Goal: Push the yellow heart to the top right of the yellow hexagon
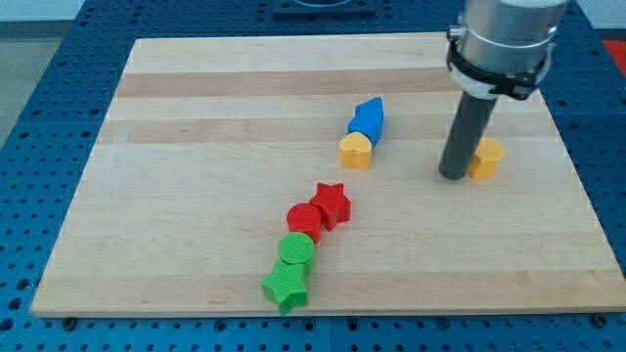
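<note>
The yellow heart [356,150] lies near the board's middle, touching the lower end of a blue block [368,118] that sits just above it. The yellow hexagon [486,157] lies at the view's right. My tip [453,175] rests on the board right against the hexagon's left side, well to the right of the heart. The rod hides part of the hexagon's left edge.
A red star [333,203], a red cylinder [304,221], a green cylinder [296,250] and a green star [286,286] form a touching diagonal chain toward the view's bottom. The wooden board [196,147] lies on a blue perforated table.
</note>
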